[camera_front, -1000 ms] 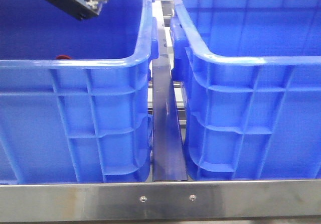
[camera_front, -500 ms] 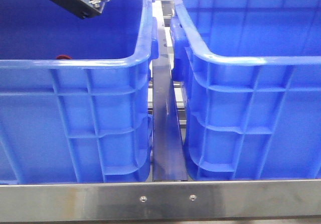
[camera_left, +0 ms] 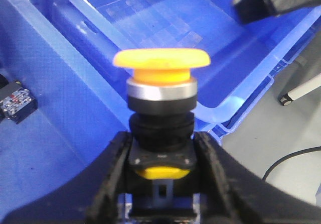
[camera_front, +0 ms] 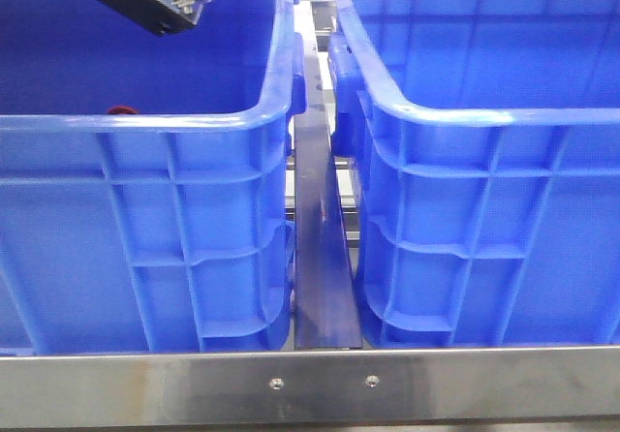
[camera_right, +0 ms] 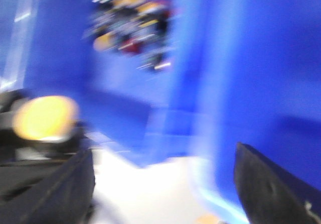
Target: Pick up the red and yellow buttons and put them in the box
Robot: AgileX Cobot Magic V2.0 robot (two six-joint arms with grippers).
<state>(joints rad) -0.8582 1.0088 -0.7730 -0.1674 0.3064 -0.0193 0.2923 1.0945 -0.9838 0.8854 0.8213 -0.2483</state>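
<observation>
Brushed steel railing (camera_front: 310,385) with two small screws is running across the nearest edge of your front view, and right behind it two large deep blue plastic crates with ribbed sides are standing side by side, parted by a dark metal strip (camera_front: 323,258). You are seeing the left blue crate (camera_front: 145,229) and the right blue crate (camera_front: 494,219) close together but not touching. Just over the near rim of the left crate a sliver of something red (camera_front: 121,110) is peeking out; you cannot tell what it is. Farther back, above the left crate's far side, part of a black arm piece (camera_front: 145,1) is hanging at the top edge. On your left wrist camera, the left gripper (camera_left: 161,171) is pinching the black body of the yellow-orange mushroom-head push button with a silvery collar (camera_left: 161,66), cap upward, over a blue crate interior, with another black gripper tip (camera_left: 273,0) showing beyond it. Your right wrist camera is heavily blurred: the right gripper (camera_right: 163,184) is showing its dark fingers (camera_right: 261,184) spread wide with nothing between them, and a jumble of coloured parts (camera_right: 130,25) is lying farther off inside blue walls.
</observation>
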